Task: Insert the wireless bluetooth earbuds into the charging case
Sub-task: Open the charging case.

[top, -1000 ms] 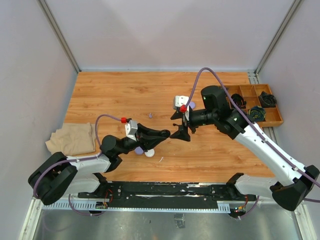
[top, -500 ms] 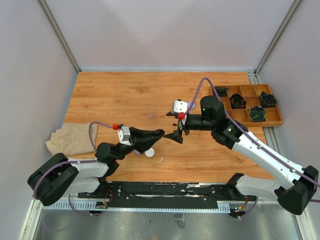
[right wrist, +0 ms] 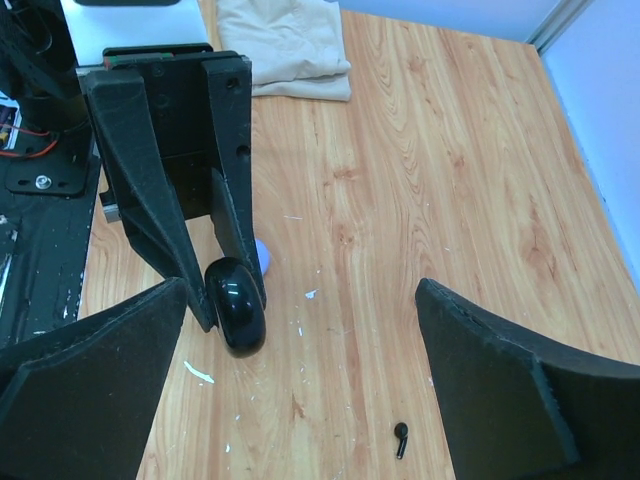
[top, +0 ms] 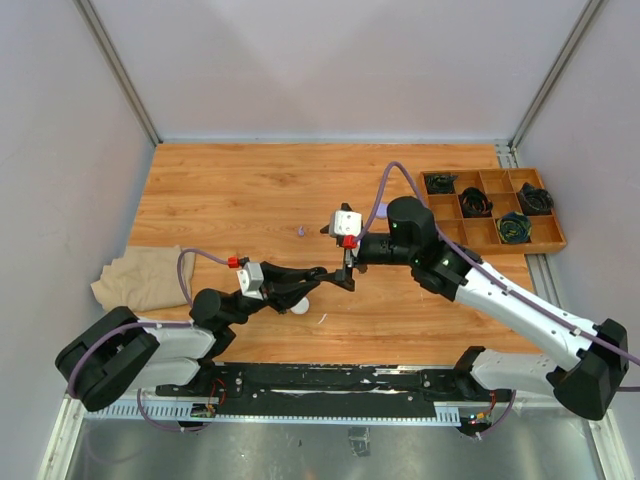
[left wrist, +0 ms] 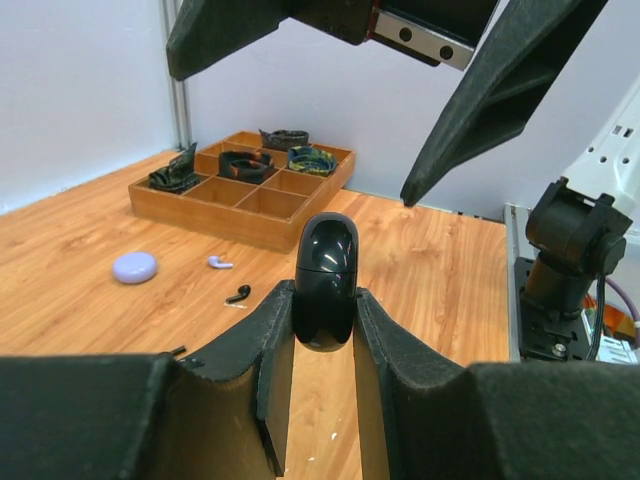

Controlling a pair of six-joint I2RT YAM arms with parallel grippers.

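Finding the task barely begun: my left claw (top: 328, 273) pinches the black charging case (left wrist: 325, 280), lid apparently closed, mid-frame. My right claw (right wrist: 300, 295) faces it, spread wide and empty. Black earbud (right wrist: 400, 438) and lavender earbud (left wrist: 220, 263) lie loose on the bench (right wrist: 450, 150); none inserted.

- The left arm (top: 160, 340) is stretched low from its base toward the black case (left wrist: 325, 275), with the forearm kept nearly level.
- The left gripper (top: 318, 273) is closed on the case, which is pinched upright between the two fingers (left wrist: 272, 345); its rounded top is left standing above the fingertips.
- The right arm (top: 500, 295) is reached in from the opposite side of the case, with the wrist turned toward it.
- The right gripper (top: 340, 258) is held just beyond and above the case, facing the left gripper. Its jaws are spread wide, one finger to each side of the case, and no contact with it is seen.
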